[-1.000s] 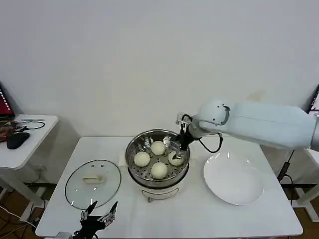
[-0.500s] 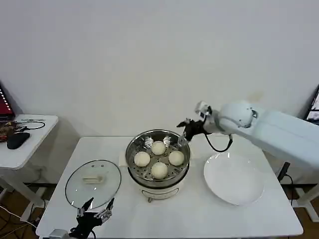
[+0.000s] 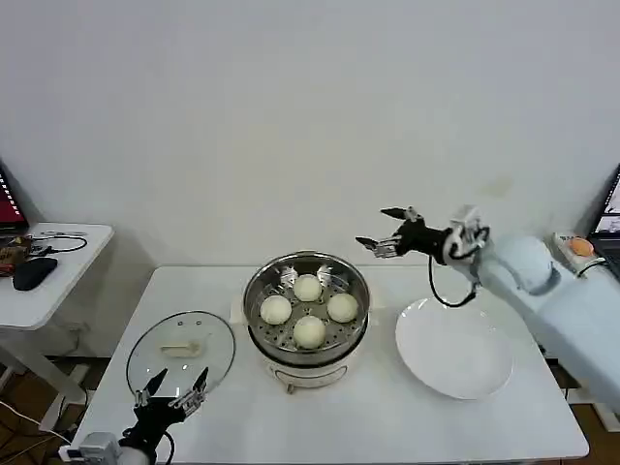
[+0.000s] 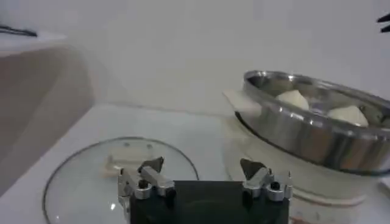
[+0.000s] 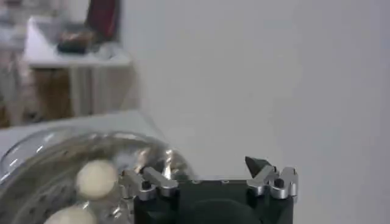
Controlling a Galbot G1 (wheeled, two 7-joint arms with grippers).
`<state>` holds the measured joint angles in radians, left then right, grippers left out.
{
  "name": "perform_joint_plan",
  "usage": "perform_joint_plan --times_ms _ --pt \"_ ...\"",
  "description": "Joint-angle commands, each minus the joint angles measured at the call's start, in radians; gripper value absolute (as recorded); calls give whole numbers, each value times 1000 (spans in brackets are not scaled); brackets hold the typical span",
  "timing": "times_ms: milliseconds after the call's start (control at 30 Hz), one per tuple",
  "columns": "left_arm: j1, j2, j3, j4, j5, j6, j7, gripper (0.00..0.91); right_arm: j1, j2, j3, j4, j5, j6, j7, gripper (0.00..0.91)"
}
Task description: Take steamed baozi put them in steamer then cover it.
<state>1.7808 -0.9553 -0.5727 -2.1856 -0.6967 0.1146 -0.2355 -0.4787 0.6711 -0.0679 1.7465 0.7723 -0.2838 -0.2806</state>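
1. At the far left stands a small white side table (image 3: 53,271) carrying a dark mouse-like object (image 3: 34,274) and some cables.
2. The left tool (image 3: 172,399) hovers low at the near left edge of the white rectangular surface (image 3: 242,426), its fingers spread apart and empty, just in front of the lid.
3. The round clear glass cover with a metal rim (image 3: 181,357) lies flat on the surface to the left of the pot. Its cream-white rectangular handle (image 3: 180,349) faces up, with its long axis running left to right. In the left wrist view the cover (image 4: 91,176) sits just beyond the spread fingertips (image 4: 152,165).
4. The round shiny stainless-steel steamer on a cream-white base (image 3: 307,325) stands upright at the middle of the surface, its mouth open upward.
5. Four small round off-white steamed baozi (image 3: 309,331) rest on the perforated tray inside, arranged in a diamond and near one another.
6. The right tool (image 3: 386,232) hangs in the air above and behind the steamer's right rim, pointing left, with its fingers released and holding nothing.
7. A flat round white plate (image 3: 453,349) lies on the surface to the right of the steamer.
8. A plain white wall (image 3: 291,116) runs behind the surface.
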Motion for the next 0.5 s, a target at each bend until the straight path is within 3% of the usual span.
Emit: perform_joint_plan --times_ms 33,200,367,500 --pt "-4 -6 -37 0 19 -5 6 907 -712 249 685 126 -244 285 85 907" --pt "-24 -20 -58 17 39 -4 18 907 -827 362 771 138 -367 370 104 907" --pt "-24 -27 -75 29 78 -5 30 907 -898 432 844 125 -391 455 117 907" --pt "-24 -31 -74 46 118 -23 38 907 -943 462 844 105 -417 501 119 907"
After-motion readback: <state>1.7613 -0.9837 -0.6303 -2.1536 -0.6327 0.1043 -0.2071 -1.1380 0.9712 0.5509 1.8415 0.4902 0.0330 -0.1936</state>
